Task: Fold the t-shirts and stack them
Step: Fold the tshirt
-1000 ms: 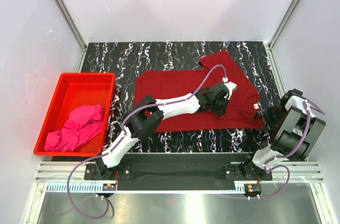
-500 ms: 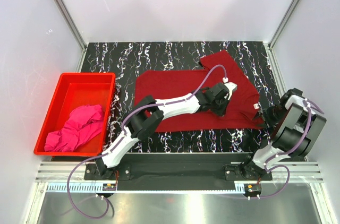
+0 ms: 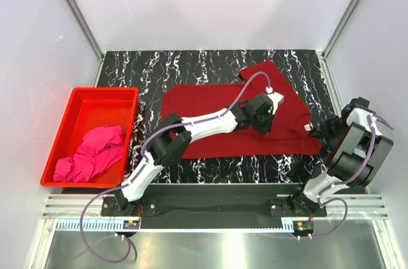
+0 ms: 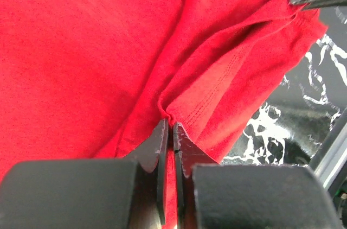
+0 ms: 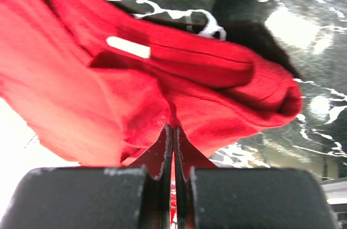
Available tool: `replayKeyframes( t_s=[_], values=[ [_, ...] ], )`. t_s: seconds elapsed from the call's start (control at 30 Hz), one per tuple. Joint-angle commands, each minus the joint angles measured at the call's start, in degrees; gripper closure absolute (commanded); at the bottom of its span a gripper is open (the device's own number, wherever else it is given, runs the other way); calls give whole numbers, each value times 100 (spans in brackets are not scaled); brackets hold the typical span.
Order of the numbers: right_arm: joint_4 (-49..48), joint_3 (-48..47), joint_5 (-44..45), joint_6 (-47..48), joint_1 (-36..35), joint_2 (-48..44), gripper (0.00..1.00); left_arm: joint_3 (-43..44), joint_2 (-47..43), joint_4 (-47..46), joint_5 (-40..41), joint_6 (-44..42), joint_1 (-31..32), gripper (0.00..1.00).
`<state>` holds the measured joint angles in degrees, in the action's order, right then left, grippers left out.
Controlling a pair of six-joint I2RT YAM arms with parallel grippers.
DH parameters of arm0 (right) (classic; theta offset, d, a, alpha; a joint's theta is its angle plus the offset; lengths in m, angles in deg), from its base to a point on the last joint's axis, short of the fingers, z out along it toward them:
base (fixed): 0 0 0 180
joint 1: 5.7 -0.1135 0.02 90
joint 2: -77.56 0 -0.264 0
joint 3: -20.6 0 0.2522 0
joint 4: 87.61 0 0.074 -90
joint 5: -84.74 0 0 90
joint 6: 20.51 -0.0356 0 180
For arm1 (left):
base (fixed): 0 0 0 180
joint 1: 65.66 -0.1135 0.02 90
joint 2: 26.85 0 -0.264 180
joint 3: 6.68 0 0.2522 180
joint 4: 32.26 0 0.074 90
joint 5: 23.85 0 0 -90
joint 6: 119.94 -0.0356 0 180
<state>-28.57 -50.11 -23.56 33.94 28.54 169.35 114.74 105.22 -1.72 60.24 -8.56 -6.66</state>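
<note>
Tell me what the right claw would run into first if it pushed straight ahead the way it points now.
The crimson t-shirt: the right claw is shut on a fold near its white label. Behind the bunched cloth probably comes the black marbled table, though depth is unclear.

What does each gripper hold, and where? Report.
Both hold the red t-shirt: left gripper pinches a fold at a stitched seam, right gripper the edge near the white label.
</note>
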Motion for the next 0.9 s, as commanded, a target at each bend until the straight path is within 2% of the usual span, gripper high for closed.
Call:
replayKeyframes(
  t_s=[0.0,0.3,0.53,0.87],
  values=[
    [-10,-316,-270,-163,21,-4,100,142,-489,-350,125,-29,-240,100],
    [-133,-914,-533,-321,-128,392,100,265,-419,-421,222,-3,-495,100],
    [-326,-1564,-797,-137,-637,1173,96,291,-279,-543,301,32,-662,100],
    [-493,-1987,-876,-66,-717,1640,96,405,-59,-649,354,15,-829,100]
  ],
)
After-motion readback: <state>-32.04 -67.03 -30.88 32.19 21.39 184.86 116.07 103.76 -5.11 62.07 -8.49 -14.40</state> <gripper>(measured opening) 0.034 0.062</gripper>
